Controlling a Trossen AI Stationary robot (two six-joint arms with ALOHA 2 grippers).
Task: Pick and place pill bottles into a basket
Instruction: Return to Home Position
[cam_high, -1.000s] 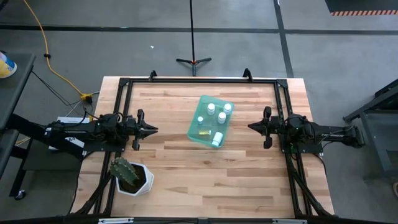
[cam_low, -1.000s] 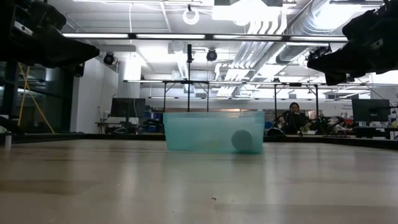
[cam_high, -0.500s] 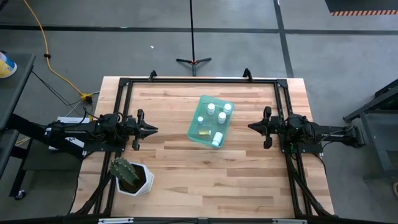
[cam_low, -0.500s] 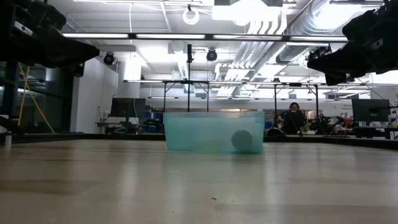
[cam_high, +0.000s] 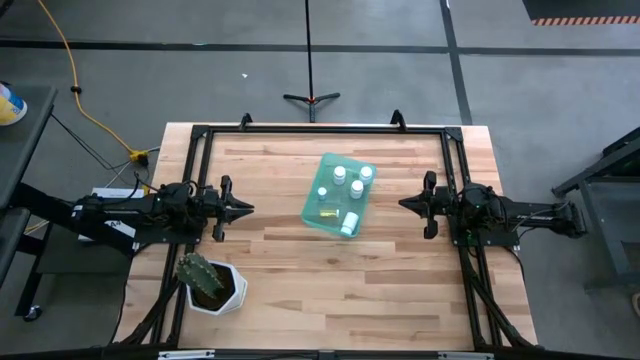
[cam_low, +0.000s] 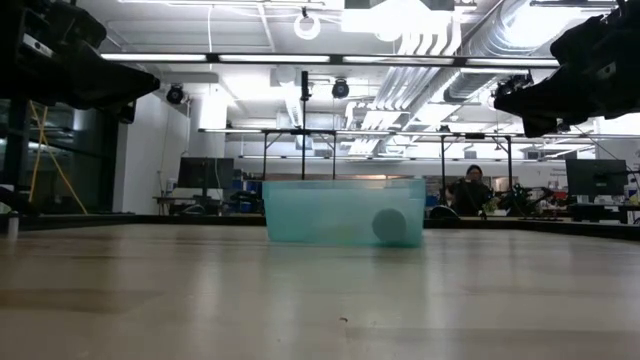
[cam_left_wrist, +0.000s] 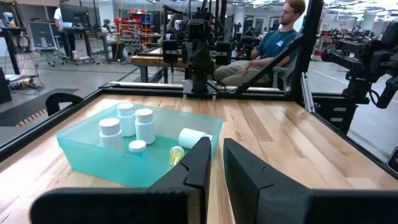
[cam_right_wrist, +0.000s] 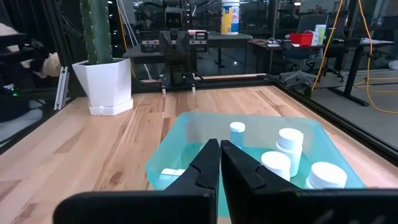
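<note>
The wooden table (cam_high: 330, 290) carries everything, framed by a black rail along its edges. The left arm reaches in over the table's left edge, and the left gripper (cam_high: 243, 208) points toward the middle with its fingers slightly open, grasping nothing. The right arm mirrors it over the right edge; the right gripper (cam_high: 405, 204) is clenched on nothing and hangs well apart from the basket. The basket (cam_high: 337, 205) sits between the two grippers, about midway between the left and right edges and a little nearer the far edge, turned askew to the table's sides. A white hexagonal pot (cam_high: 228, 294) holding a green cactus (cam_high: 198, 271) stands at the near left corner, just beside the left arm. All the pill bottles in view lie inside the basket. Three white-capped ones (cam_high: 340, 174) stand upright, close together at its far end. A smaller one (cam_high: 323, 193) stands by the wall facing the left arm, and one (cam_high: 349, 224) lies on its side at the near corner. Just beside that one, a small yellowish cylinder (cam_high: 325, 213) rests on the basket floor.
</note>
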